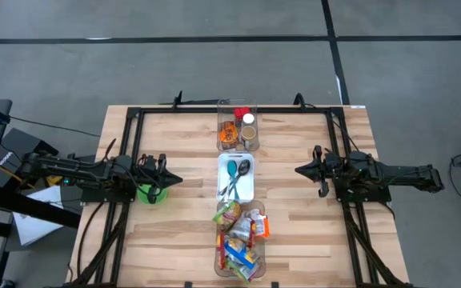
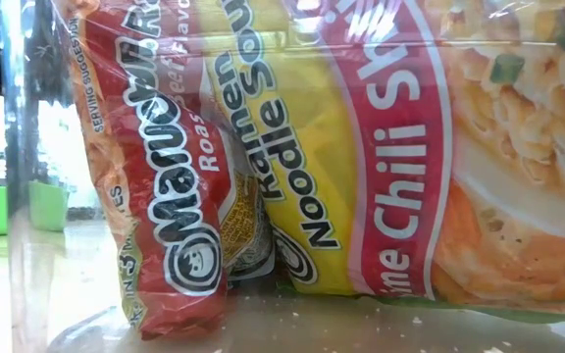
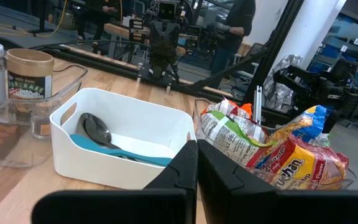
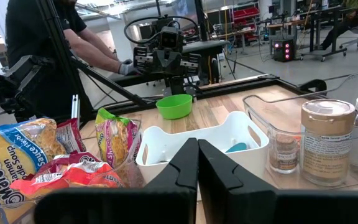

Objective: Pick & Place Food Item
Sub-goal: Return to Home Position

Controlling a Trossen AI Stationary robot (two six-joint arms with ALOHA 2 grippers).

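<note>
High view: the left end effector (image 1: 174, 181) and right end effector (image 1: 301, 170) sit closed, empty, flanking the white plastic bin (image 1: 249, 192) holding a teal spoon (image 1: 230, 170); sorting looks finished, so only parking the arms remains.

green bowl (image 1: 152, 194): left side of wooden table (image 1: 310, 240) | black frame (image 1: 182, 110): on table | person (image 4: 39, 31): beyond table

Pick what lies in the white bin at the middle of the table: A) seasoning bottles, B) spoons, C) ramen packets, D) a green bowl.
B: the high view shows spoons lying inside the white bin, and the left wrist view shows them there too.
</note>
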